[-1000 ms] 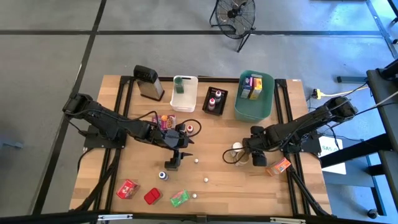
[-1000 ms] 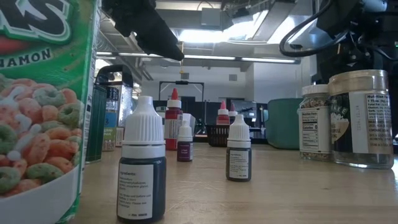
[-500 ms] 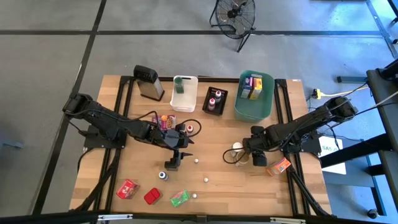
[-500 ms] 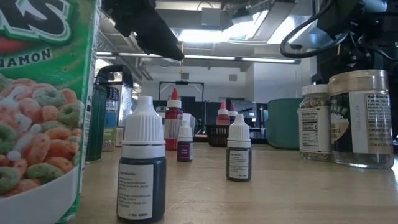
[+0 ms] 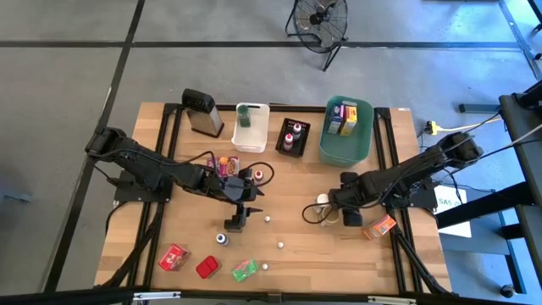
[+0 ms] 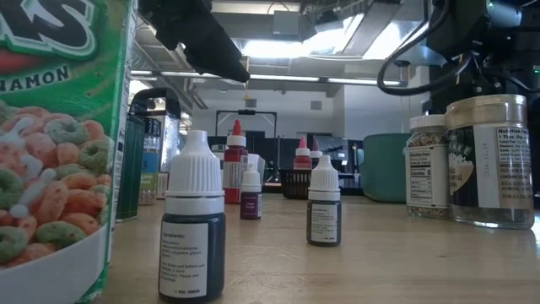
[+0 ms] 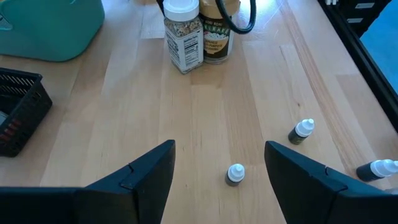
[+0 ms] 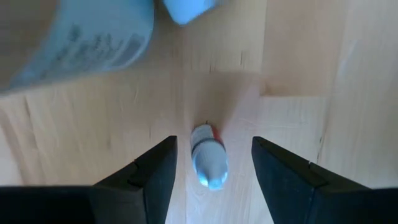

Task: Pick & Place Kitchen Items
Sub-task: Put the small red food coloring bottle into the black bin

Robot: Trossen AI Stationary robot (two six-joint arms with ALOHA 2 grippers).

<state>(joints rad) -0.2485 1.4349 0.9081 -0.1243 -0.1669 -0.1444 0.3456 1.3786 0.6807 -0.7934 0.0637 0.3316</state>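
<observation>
A: From above, where are the arms?
B: The left end effector (image 5: pixel 240 213) hangs over the counter (image 5: pixel 288 246) middle, beside small bottles (image 5: pixel 268 219). The right end effector (image 5: pixel 325 206) sits by two jars (image 5: pixel 323 202). Packets (image 5: pixel 174 257) lie along the front edge; an orange one (image 5: pixel 379 226) is near the right arm.

A: And the low view?
B: A cereal box (image 6: pixel 59 143) fills one side, three dropper bottles (image 6: pixel 193 228) stand on the counter, and the two jars (image 6: pixel 488 160) stand at the far side.

A: Left wrist?
B: The fingers (image 7: pixel 143 177) are spread wide with nothing between them; one bottle (image 7: pixel 234 173) stands on the counter ahead, between the tips. The jars (image 7: pixel 183 35) are farther off.

A: Right wrist?
B: Its fingers (image 8: pixel 152 174) are also spread, holding nothing. A small bottle (image 8: pixel 208 156) stands on the counter between them, and a blurred jar (image 8: pixel 87 37) is close beyond.
</observation>
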